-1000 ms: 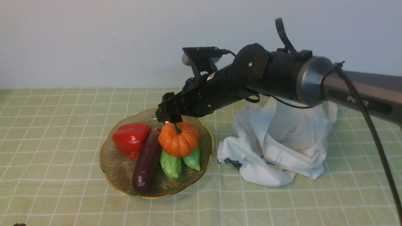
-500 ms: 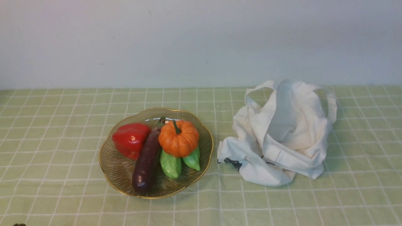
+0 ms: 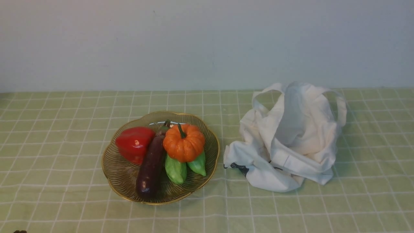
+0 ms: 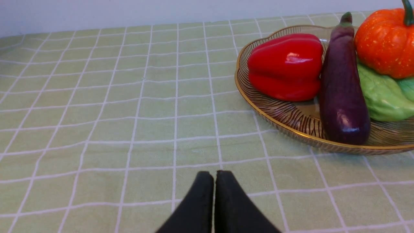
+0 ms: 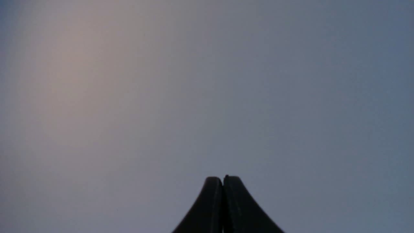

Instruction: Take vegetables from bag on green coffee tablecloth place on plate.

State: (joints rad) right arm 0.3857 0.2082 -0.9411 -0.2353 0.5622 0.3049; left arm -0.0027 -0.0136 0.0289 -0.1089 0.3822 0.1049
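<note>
Front view: the ribbed orange pumpkin (image 3: 183,143) rests in the amber glass plate (image 3: 120,177), in the plate's 2 o'clock sector. It is propped on two green vegetables (image 3: 176,170) that lie toward 5 o'clock. A dark eggplant (image 3: 150,168) runs from the plate's 12 o'clock edge to about 6 o'clock and touches the pumpkin. A red pepper (image 3: 134,144) sits at 10 o'clock. The white bag (image 3: 291,139) lies slumped at the plate's 3 o'clock, just beside it, with its handles up and a black mark (image 3: 237,167) at its near corner. Both stand on the green checked tablecloth (image 3: 58,136).

The grippers show only in the wrist views. Left wrist view: the left gripper (image 4: 214,174) has its jaws pressed together, holding nothing, low over the cloth on the pepper's side of the plate. This view also brings out pale speckles on the pumpkin's skin. Right wrist view: the right gripper (image 5: 223,179) is likewise clenched and empty, against a blank grey surface (image 5: 207,81). Nothing of the table appears there.
</note>
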